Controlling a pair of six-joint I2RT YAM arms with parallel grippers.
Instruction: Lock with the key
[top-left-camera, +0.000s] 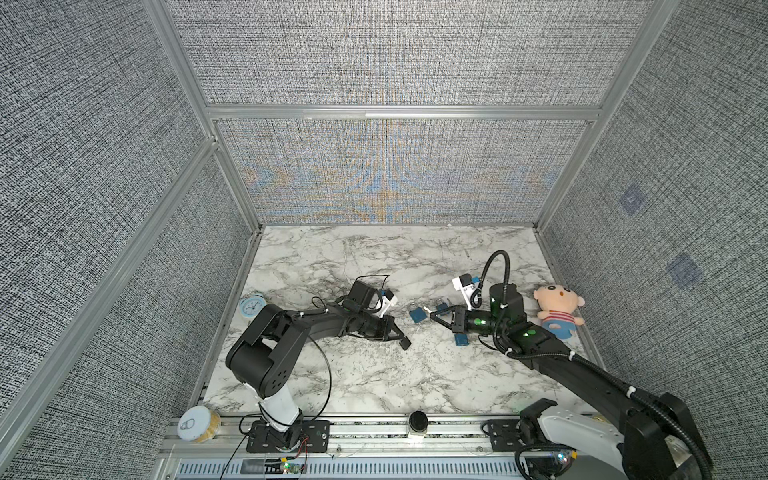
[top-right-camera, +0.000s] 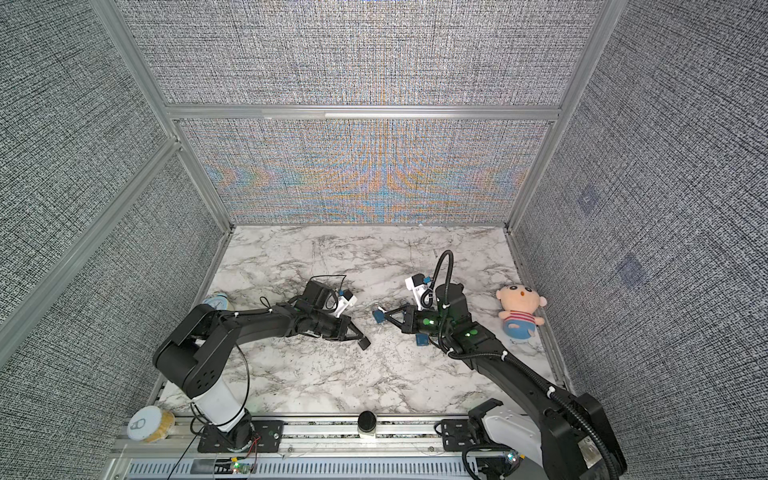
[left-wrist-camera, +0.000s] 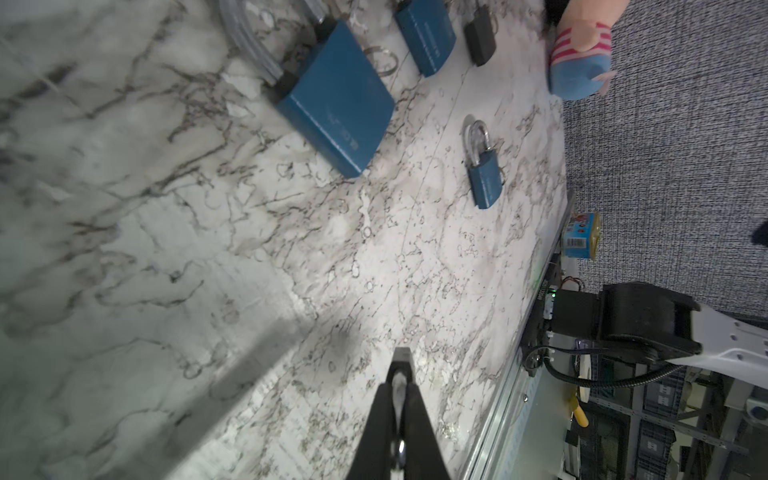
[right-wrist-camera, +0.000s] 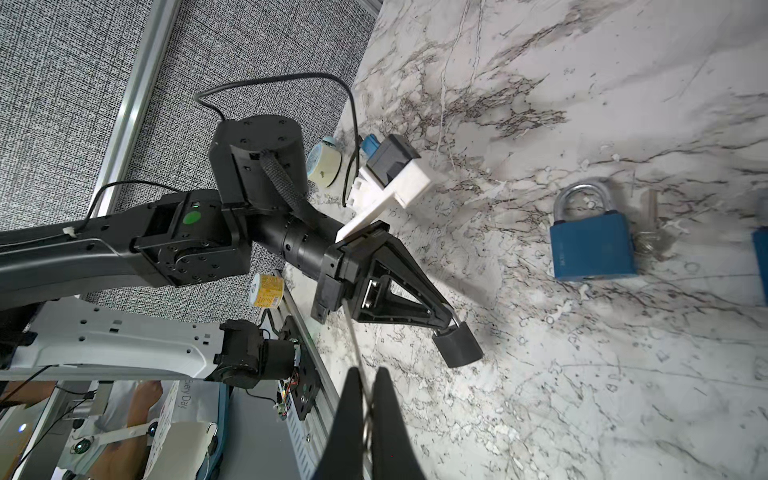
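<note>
Left hand (right-wrist-camera: 451, 323) closed on black padlock (right-wrist-camera: 458, 351) shackle; right hand (right-wrist-camera: 368, 374) pinches apparent key (right-wrist-camera: 354, 340). I judge both small, stiff, slick: hold key by bow.

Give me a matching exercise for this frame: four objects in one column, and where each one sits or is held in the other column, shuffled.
Objects
1. black padlock
2. key
3. plush doll
4. alarm clock

Places
A. lying by the right edge of the table
B. pinched in the right gripper
C. standing by the table's left edge
D. held by its shackle in the left gripper

Pairs: 1-D, 2-B, 3-A, 4-C
</note>
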